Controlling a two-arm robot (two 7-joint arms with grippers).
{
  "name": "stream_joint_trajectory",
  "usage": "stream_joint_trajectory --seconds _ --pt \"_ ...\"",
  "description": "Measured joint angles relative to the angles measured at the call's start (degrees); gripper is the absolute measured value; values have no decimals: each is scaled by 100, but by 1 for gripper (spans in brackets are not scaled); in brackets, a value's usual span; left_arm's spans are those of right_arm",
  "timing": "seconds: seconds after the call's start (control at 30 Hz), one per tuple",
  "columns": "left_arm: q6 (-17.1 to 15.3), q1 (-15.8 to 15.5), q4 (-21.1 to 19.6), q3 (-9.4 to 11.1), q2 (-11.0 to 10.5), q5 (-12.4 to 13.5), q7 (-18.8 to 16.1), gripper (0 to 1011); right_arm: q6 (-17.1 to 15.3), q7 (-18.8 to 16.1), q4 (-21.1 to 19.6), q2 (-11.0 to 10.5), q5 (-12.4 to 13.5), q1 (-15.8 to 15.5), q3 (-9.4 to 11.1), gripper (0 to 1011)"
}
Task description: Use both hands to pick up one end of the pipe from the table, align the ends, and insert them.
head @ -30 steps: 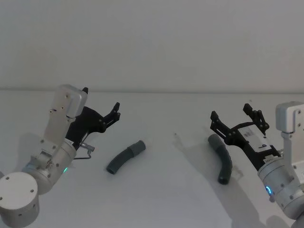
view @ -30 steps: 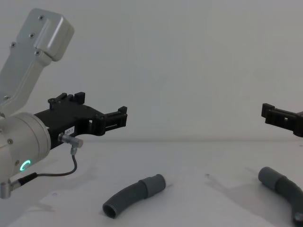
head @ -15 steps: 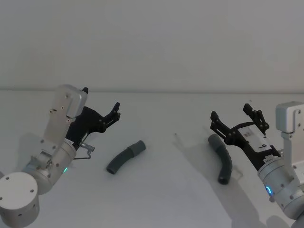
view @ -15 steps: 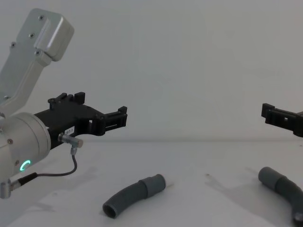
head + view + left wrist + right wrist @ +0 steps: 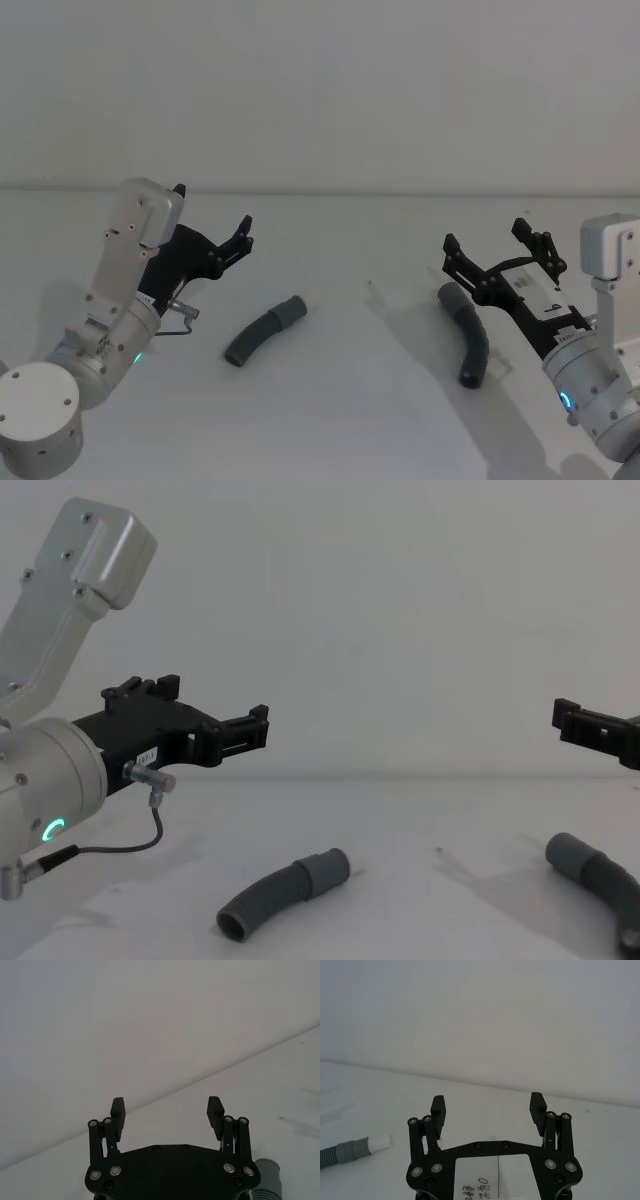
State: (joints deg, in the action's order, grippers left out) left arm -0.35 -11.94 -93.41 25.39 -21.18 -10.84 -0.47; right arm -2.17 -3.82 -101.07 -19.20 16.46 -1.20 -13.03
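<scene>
Your robot's left arm and right arm wear pale silver-grey casings dotted with small screws. Each ends in black plastic: the left gripper and the right gripper, whose linkages are pinned with bright silver rivets. A green ring light glows on the left wrist and a blue ring light on the right. A thin black cable with a metal plug hangs from the left wrist. A white label on the right gripper carries handwritten marks.
</scene>
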Motion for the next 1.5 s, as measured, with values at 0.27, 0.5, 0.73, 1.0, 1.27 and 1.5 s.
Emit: stream_joint_trajectory --seconds 0.27,0.5,0.73,1.0,1.27,1.5 --pt "0 0 1 0 0 0 0 1001 0 0 0 0 0 0 0 1000" --pt "0 0 0 0 0 0 0 1001 0 0 0 0 0 0 0 1000" --pt "0 0 1 0 0 0 0 1001 0 0 0 0 0 0 0 1000" --pt "0 0 1 0 0 0 0 1001 0 0 0 0 0 0 0 1000" --pt "0 0 0 0 0 0 0 1001 0 0 0 0 0 0 0 1000" --pt "0 0 1 0 0 0 0 1001 0 0 0 0 0 0 0 1000"
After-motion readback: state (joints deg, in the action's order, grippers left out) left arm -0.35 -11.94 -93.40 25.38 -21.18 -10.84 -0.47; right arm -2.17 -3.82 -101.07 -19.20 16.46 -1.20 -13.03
